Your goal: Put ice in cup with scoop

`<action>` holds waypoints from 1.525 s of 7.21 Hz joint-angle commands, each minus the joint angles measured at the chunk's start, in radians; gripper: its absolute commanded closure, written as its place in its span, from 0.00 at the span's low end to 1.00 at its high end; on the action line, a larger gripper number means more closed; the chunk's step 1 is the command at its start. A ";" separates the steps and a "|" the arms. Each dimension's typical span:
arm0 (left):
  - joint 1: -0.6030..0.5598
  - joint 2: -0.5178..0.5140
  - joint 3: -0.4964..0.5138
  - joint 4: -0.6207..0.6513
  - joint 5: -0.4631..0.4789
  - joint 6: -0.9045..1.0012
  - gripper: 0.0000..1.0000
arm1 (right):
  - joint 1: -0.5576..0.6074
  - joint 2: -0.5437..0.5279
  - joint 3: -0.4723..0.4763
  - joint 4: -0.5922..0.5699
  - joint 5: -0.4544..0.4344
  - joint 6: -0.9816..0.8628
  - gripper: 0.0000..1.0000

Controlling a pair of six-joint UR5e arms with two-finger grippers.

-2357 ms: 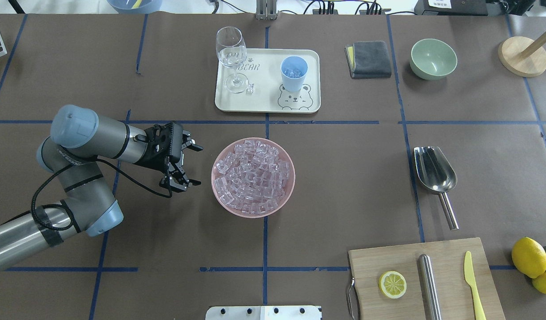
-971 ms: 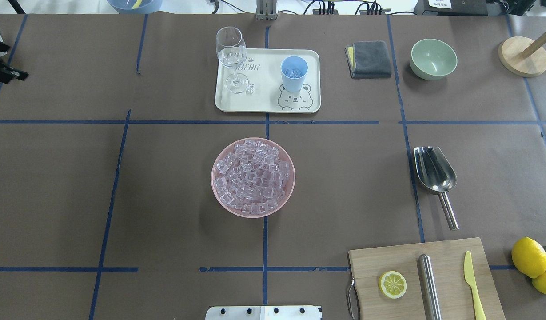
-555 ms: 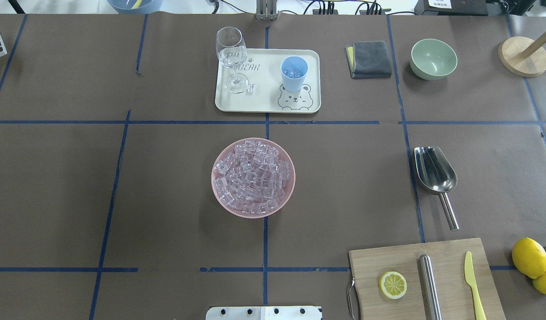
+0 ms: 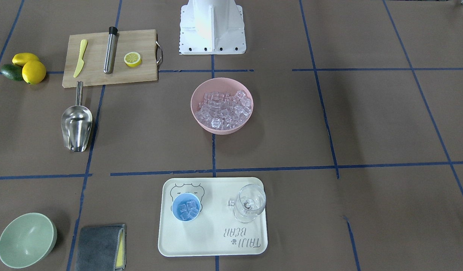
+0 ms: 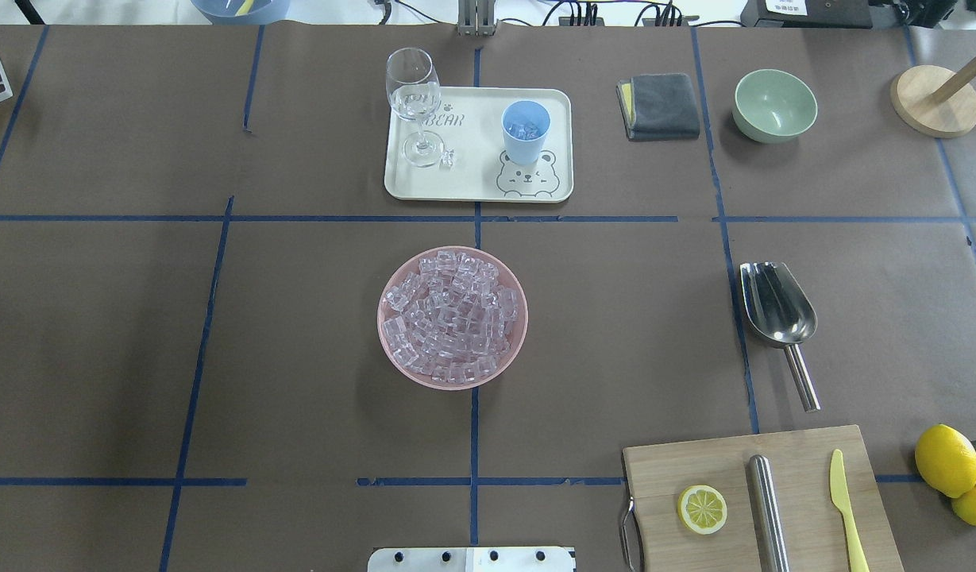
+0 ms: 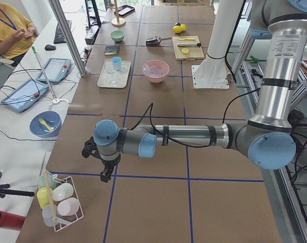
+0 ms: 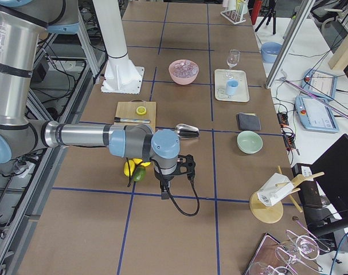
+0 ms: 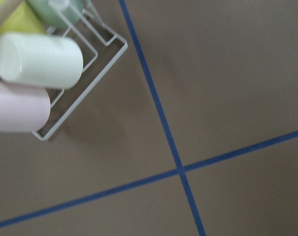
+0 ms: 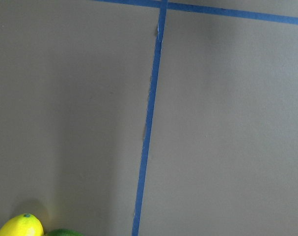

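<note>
Brown, blue-taped table (image 5: 297,357) beneath scoop (image 5: 776,306)

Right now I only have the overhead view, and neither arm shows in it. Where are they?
Observer: The left claw hangs well above the table's left end, beside a wire rack of pastel cups.
Operator: And the other one?
Observer: The right claw hangs at the opposite end, close to the lemons, apart from the scoop.
Operator: Is anyone nearby?
Observer: Yes, a person in a yellow top sits at the side bench across the table from the robot.
</note>
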 commanded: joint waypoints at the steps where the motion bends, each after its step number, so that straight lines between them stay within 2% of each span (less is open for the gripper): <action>1: 0.003 0.028 -0.015 0.010 -0.009 -0.011 0.00 | 0.001 0.001 -0.002 0.002 -0.005 -0.004 0.00; 2: 0.005 0.012 -0.024 0.076 -0.007 -0.011 0.00 | 0.001 0.002 -0.011 0.002 -0.005 -0.002 0.00; 3: 0.014 -0.054 -0.029 0.247 -0.006 -0.011 0.00 | 0.001 0.005 -0.026 0.002 -0.005 -0.002 0.00; 4: 0.012 -0.077 -0.045 0.340 -0.007 -0.006 0.00 | 0.001 0.005 -0.025 0.002 -0.005 -0.004 0.00; 5: 0.014 0.005 -0.085 0.242 -0.021 0.037 0.00 | 0.001 0.010 -0.020 0.002 -0.005 -0.005 0.00; 6: 0.009 0.021 -0.079 0.121 -0.021 0.054 0.00 | 0.001 0.023 -0.022 0.002 -0.005 -0.010 0.00; 11: 0.011 0.054 -0.093 0.106 -0.010 0.046 0.00 | 0.001 0.031 -0.026 0.002 -0.004 -0.008 0.00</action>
